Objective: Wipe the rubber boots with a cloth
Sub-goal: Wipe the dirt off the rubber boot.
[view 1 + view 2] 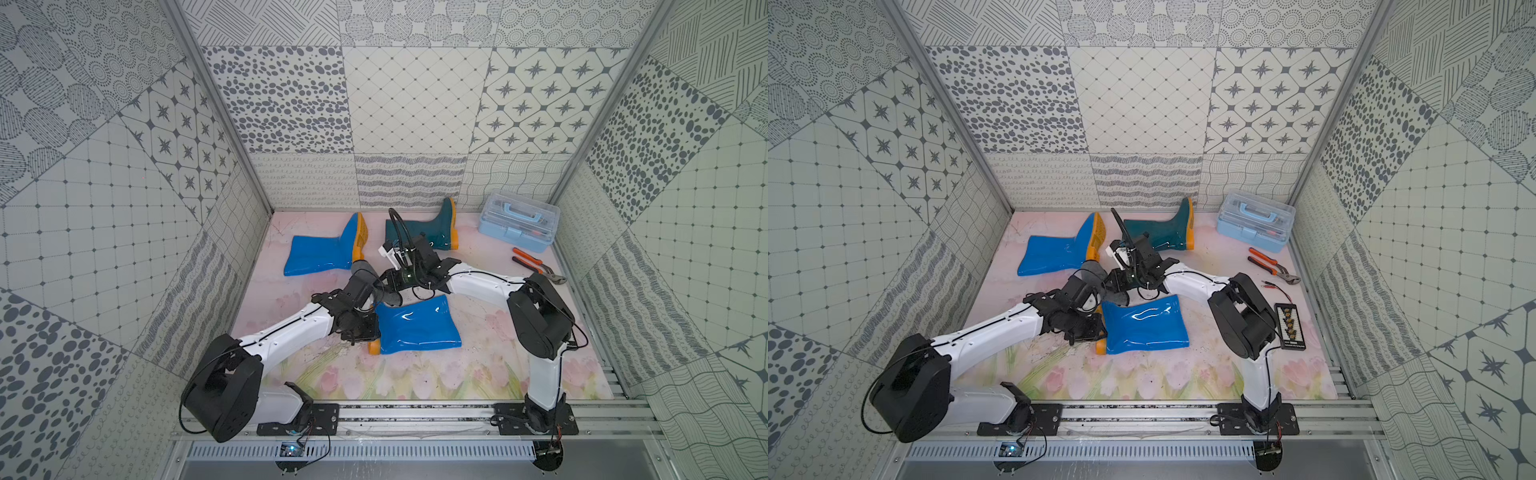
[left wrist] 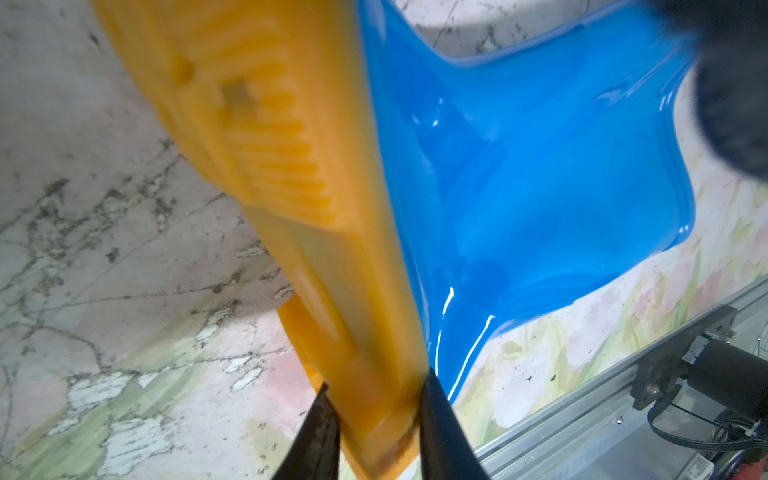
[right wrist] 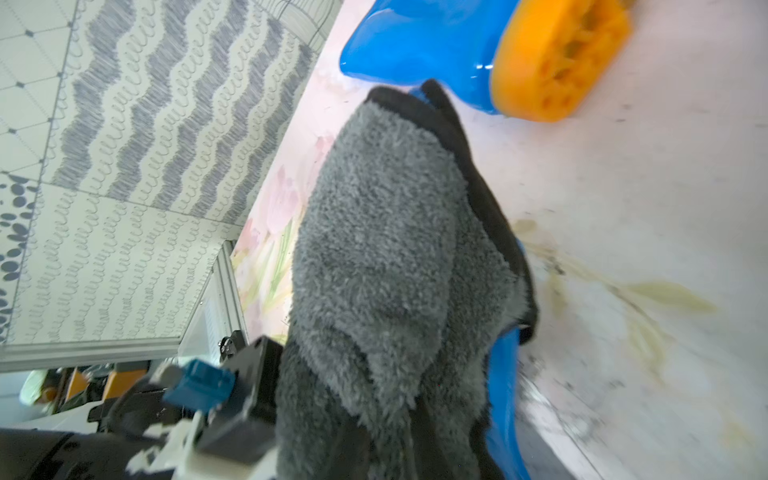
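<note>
Cloth point(image 3: 374, 249): grey, fluffy and bunched, hanging from the right tool point(image 1: 390, 286), whose jaws are together on it and buried in the pile. It sits at the foot end of the near blue boot point(image 1: 419, 326), on the side facing the far blue boot point(image 1: 322, 253). The right wrist view shows it touches the rubber. The near blue boot lies on its side mid-counter, shaft toward the right arm's side. The left tool point(image 2: 374, 415) is clamped across one end of its orange sole point(image 2: 282, 166), probably to pin the slick boot so it does not skate under wiping strokes. The far blue boot and the teal boot point(image 1: 424, 232) lie on their sides near the back wall, with neither tool on them. A light-blue toolbox point(image 1: 517, 226) and orange-handled pliers point(image 1: 536, 266) sit at the right edge of the floral counter point(image 1: 478, 374), well apart from the work.
</note>
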### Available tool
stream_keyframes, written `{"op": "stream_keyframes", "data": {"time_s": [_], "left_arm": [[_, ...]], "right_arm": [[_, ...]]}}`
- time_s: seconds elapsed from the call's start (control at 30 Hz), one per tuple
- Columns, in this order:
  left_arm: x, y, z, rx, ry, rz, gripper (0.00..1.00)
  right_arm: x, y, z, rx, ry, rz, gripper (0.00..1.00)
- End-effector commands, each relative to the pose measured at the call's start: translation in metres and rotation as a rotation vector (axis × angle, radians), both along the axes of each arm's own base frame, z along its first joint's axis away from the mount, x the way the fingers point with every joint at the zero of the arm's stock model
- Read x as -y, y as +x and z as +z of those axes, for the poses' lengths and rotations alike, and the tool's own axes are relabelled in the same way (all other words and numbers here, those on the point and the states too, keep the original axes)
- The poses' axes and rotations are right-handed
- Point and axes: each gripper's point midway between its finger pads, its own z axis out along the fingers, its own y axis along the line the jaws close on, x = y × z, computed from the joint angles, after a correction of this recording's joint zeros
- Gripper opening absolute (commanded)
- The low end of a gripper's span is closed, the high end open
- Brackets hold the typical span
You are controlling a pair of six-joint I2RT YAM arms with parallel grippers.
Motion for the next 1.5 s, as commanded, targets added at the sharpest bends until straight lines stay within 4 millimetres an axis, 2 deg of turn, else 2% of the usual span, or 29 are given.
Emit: {"op": "stream_keyframes", "data": {"time_s": [0.0, 0.03, 0.1, 0.2, 0.27, 0.33, 0.43, 0.6, 0.67, 0.73, 0.83, 0.9, 1.03, 1.17, 1.23, 1.3, 1.47], "left_arm": [[-0.032, -0.016, -0.019, -0.033, 0.212, -0.171, 0.0], [-0.033, -0.016, -0.021, -0.044, 0.22, -0.169, 0.0], [-0.032, -0.015, -0.024, -0.058, 0.231, -0.171, 0.0], [-0.033, -0.013, -0.027, -0.063, 0.242, -0.16, 0.0], [-0.032, -0.012, -0.028, -0.061, 0.241, -0.154, 0.0], [-0.032, -0.012, -0.03, -0.06, 0.238, -0.148, 0.0], [-0.031, -0.012, -0.031, -0.059, 0.23, -0.148, 0.0], [-0.03, -0.009, -0.029, -0.036, 0.228, -0.155, 0.0], [-0.028, -0.007, -0.028, -0.021, 0.214, -0.163, 0.0], [-0.025, -0.006, -0.027, -0.019, 0.205, -0.171, 0.0], [-0.021, -0.006, -0.028, -0.027, 0.198, -0.191, 0.0], [-0.02, -0.006, -0.028, -0.029, 0.199, -0.203, 0.0], [-0.014, -0.008, -0.028, -0.027, 0.193, -0.226, 0.0], [-0.014, -0.007, -0.026, -0.022, 0.203, -0.211, 0.0], [-0.012, -0.006, -0.026, -0.014, 0.193, -0.184, 0.0], [-0.011, -0.003, -0.025, -0.001, 0.178, -0.153, 0.0], [-0.011, 0.004, -0.012, 0.016, 0.103, -0.035, 0.34]], "right_arm": [[-0.019, 0.003, 0.005, 0.006, 0.1, 0.078, 0.0], [-0.015, 0.008, -0.005, 0.002, 0.059, 0.055, 0.0], [0.007, 0.023, -0.031, -0.019, -0.032, -0.031, 0.0], [0.061, 0.047, -0.065, -0.114, -0.093, -0.202, 0.0], [0.096, 0.054, -0.079, -0.147, -0.107, -0.284, 0.0], [0.111, 0.05, -0.082, -0.146, -0.127, -0.293, 0.0], [0.102, 0.026, -0.067, -0.135, -0.105, -0.222, 0.0], [0.07, -0.035, -0.028, -0.048, -0.102, -0.083, 0.0], [0.067, -0.05, -0.024, -0.06, -0.093, -0.076, 0.0], [0.064, -0.054, -0.03, -0.089, -0.072, -0.082, 0.0], [0.047, -0.049, -0.046, -0.149, -0.057, -0.065, 0.0], [0.03, -0.039, -0.047, -0.14, -0.041, -0.047, 0.0], [0.003, 0.001, -0.031, -0.096, -0.005, -0.087, 0.0], [-0.001, 0.042, -0.007, -0.043, 0.012, -0.178, 0.0], [-0.001, 0.053, -0.001, -0.025, 0.014, -0.206, 0.0], [-0.002, 0.055, 0.003, -0.02, 0.019, -0.211, 0.0], [0.0, 0.036, -0.003, -0.037, 0.009, -0.208, 0.0]]}}
